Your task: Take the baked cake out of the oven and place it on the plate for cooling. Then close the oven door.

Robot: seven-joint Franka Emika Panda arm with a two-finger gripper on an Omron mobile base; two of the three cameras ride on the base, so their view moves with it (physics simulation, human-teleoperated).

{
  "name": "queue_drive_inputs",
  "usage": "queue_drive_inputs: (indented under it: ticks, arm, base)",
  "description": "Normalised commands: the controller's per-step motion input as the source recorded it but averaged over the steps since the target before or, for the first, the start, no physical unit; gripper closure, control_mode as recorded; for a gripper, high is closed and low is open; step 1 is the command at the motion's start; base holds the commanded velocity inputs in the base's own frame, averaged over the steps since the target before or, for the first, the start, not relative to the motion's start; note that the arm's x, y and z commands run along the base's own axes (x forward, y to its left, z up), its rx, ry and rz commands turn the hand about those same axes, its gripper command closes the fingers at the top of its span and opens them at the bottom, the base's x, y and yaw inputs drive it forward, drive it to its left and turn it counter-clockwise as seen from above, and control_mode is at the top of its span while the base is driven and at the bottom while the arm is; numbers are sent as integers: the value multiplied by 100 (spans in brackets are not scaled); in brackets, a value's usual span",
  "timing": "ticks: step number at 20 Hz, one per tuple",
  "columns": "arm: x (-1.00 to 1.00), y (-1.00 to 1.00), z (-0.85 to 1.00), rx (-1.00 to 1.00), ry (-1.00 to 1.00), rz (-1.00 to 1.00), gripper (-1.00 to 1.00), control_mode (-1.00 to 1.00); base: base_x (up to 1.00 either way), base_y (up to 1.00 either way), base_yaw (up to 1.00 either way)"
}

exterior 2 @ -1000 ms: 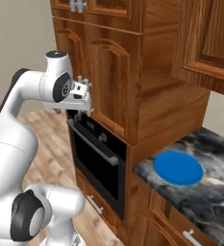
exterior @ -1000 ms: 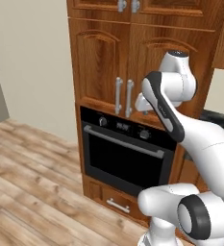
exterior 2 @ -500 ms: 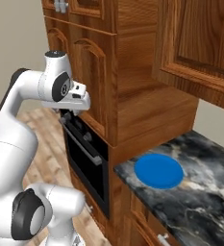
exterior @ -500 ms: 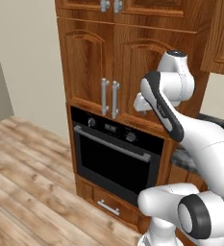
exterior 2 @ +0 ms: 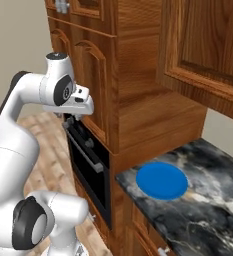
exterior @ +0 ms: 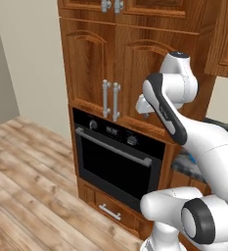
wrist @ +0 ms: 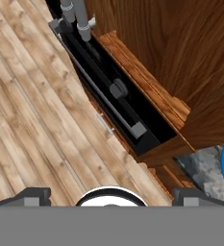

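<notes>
Your pincer (wrist: 111, 194) hangs high in front of the cabinet column with its two dark tips spread fully apart, holding nothing and touching nothing. From the hand camera you look steeply down past those tips onto the top edge of the oven (exterior: 120, 164) below.

The oven door (exterior: 116, 169) is shut, a wide black glass panel. Its long silver bar handle (exterior: 120, 148) runs across just under the knobs and stands a little proud of the glass. That bar is likely the place to take hold: it looks stiff and smooth, so clamp near its middle and pull evenly, since a glass-fronted door is probably heavy and hinged low.

The baked cake cannot be seen; judging by the task, it sits inside behind the closed door. Expect a small slice to be light, soft and crumbly, so grip it gently at its sides.

The plate (exterior 2: 162, 180), flat, round and bright blue, lies on the dark marbled bench (exterior 2: 208, 200) just beside the oven column, to your right. Wooden cabinet doors (exterior: 110, 73) with upright handles stand above the oven, and plank flooring (exterior: 27, 191) spreads before it.
</notes>
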Motion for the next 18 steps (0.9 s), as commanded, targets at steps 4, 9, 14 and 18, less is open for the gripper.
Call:
queue_drive_inputs:
  ticks: [4,9,14,18]
  arm:
    - [0,0,0,0,0,0,-100,100]
    - [0,0,0,0,0,0,-100,100]
    - [0,0,0,0,0,0,-100,100]
    - [0,0,0,0,0,0,-100,100]
  base:
    - [2,-32,11]
    - [0,-41,10]
    - [0,-41,8]
    - [0,-41,7]
